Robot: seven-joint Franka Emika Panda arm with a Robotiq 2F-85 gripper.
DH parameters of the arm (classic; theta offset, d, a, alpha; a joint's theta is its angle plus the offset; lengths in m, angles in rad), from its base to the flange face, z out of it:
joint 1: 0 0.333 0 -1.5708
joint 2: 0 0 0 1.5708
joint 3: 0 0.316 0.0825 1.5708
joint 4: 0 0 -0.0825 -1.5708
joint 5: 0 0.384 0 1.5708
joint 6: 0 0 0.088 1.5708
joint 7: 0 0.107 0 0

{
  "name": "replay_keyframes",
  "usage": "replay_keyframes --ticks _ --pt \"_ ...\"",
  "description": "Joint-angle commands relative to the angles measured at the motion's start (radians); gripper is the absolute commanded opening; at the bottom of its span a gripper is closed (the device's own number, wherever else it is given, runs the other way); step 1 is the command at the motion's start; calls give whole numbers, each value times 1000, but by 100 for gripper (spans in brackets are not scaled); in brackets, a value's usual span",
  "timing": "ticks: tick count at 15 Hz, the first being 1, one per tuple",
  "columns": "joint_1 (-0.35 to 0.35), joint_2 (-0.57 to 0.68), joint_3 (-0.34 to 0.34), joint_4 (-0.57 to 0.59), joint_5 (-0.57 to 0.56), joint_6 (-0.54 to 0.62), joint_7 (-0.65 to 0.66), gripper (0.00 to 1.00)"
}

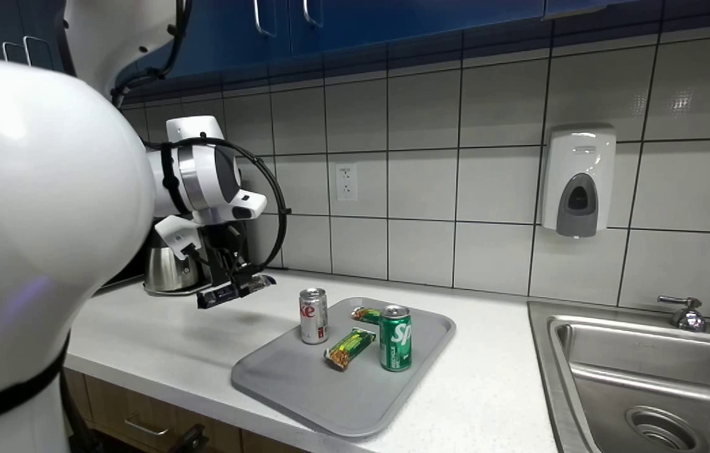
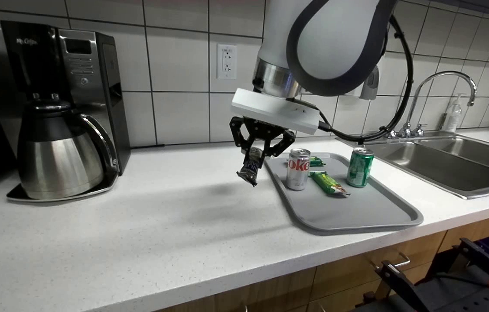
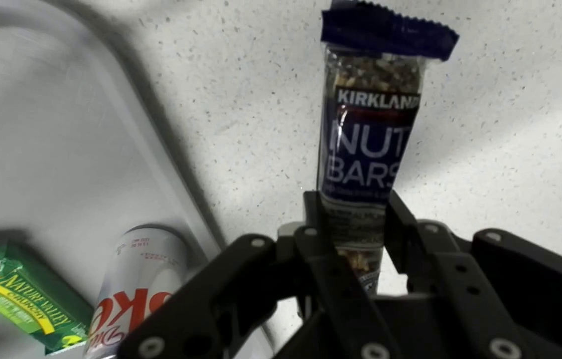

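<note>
Just beyond the tray's rim (image 3: 146, 144), nut bar (image 3: 368, 134) in the pincer's (image 3: 354, 207) grip, roomy counter (image 2: 162, 229) toward the coffee maker (image 2: 84, 93).

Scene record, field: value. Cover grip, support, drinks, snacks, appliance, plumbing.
grip: pincer closed on Kirkland nut bar, raised above white countertop
support: gray tray lying on the countertop
drinks: Diet Coke can and Sprite can, both upright on the tray
snacks: Nature Valley Crunchy bar between the cans; second green-wrapped bar, partly hidden in both exterior views
appliance: Mr. Coffee coffee maker
plumbing: double-basin steel sink
</note>
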Motion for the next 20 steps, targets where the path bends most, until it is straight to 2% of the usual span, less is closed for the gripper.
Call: replay_keyframes --ticks 1,10,17,20 --pt "-20 49 41 56 67 -28 -88 8" --pt "-53 148 107 131 157 -44 -211 8" --pt "-67 209 118 174 148 -60 -241 8" --pt "-51 224 105 184 174 -68 -279 8"
